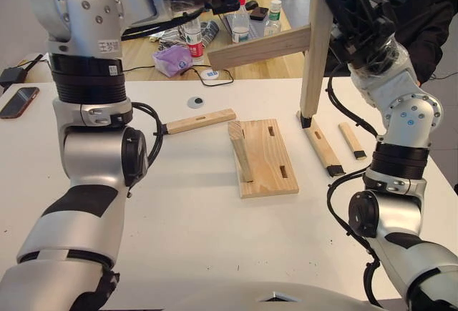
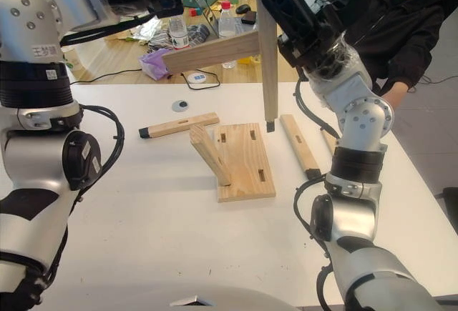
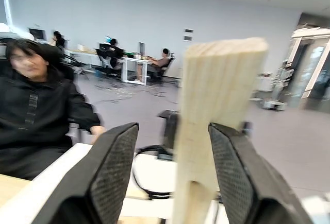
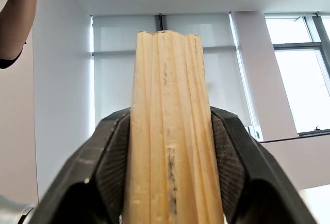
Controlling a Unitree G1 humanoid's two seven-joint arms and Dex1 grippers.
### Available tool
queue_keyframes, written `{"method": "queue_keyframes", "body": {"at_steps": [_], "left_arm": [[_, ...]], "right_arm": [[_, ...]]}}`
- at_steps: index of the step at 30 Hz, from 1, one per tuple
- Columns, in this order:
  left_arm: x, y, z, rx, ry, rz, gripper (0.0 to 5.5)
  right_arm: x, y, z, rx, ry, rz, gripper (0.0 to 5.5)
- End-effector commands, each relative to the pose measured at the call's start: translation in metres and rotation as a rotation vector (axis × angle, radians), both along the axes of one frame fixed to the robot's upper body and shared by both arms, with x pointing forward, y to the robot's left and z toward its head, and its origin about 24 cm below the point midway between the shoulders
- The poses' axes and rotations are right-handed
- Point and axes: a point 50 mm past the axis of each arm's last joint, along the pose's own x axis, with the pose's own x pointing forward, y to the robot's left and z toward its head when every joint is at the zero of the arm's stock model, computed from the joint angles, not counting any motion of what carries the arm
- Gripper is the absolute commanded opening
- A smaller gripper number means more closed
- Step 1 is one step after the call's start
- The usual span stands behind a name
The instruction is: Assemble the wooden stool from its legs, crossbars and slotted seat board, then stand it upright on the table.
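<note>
A phone (image 1: 18, 101) is seen at the left edge; a purple pouch (image 1: 174, 59), bottles (image 1: 193, 36) and a grey disc (image 1: 195, 101) are set upper centre.

Tiny illegible label (image 1: 109, 46) on left arm (image 1: 84, 75)

One leg (image 1: 200, 121) lies left of the seat board (image 1: 263, 155), second leg (image 1: 323, 148) right (crossbar (image 1: 351, 140) beyond)

The desk (image 1: 179, 218) carries one slotted seat board (image 1: 261, 175). There are six wooden bars: one upright bar (image 1: 315, 53) and one slanting bar (image 1: 261, 48) aloft, one tilted bar (image 1: 241, 151) on the board, one flat bar (image 1: 200, 121) toward the far edge, and one long bar (image 1: 323, 148) and one short bar (image 1: 351, 140) toward the right edge. One phone (image 1: 18, 101) lies at the left edge.
</note>
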Motion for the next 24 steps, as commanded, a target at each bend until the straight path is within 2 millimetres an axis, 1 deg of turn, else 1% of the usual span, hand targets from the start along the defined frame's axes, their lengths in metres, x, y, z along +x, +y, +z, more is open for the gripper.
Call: {"method": "queue_keyframes", "body": {"at_steps": [1, 6, 16, 17, 18, 19, 21, 24], "left_arm": [[-0.004, 0.002, 0.005, 0.0, -0.008, -0.021, 2.49], [-0.009, 0.003, 0.01, -0.032, -0.05, -0.026, 2.49], [-0.013, 0.004, 0.017, -0.068, -0.055, -0.06, 2.49], [-0.015, 0.003, 0.016, -0.066, -0.057, -0.066, 2.69], [-0.016, 0.003, 0.015, -0.063, -0.058, -0.07, 2.73], [-0.018, 0.001, 0.012, -0.058, -0.061, -0.072, 2.99], [-0.021, 0.0, 0.008, -0.051, -0.073, -0.066, 3.29], [-0.023, -0.002, 0.006, -0.055, -0.073, -0.057, 3.35]], "right_arm": [[-0.001, 0.003, 0.001, -0.013, -0.005, 0.013, 2.06], [-0.004, 0.008, -0.002, -0.034, -0.003, 0.044, 2.06], [-0.003, 0.013, -0.007, -0.062, 0.019, 0.054, 2.06], [-0.003, 0.013, -0.007, -0.061, 0.022, 0.051, 2.06], [-0.003, 0.013, -0.007, -0.061, 0.023, 0.049, 2.06], [-0.002, 0.013, -0.007, -0.06, 0.024, 0.048, 2.06], [-0.002, 0.013, -0.006, -0.059, 0.023, 0.048, 2.06], [-0.003, 0.013, -0.005, -0.061, 0.019, 0.049, 2.06]]}}
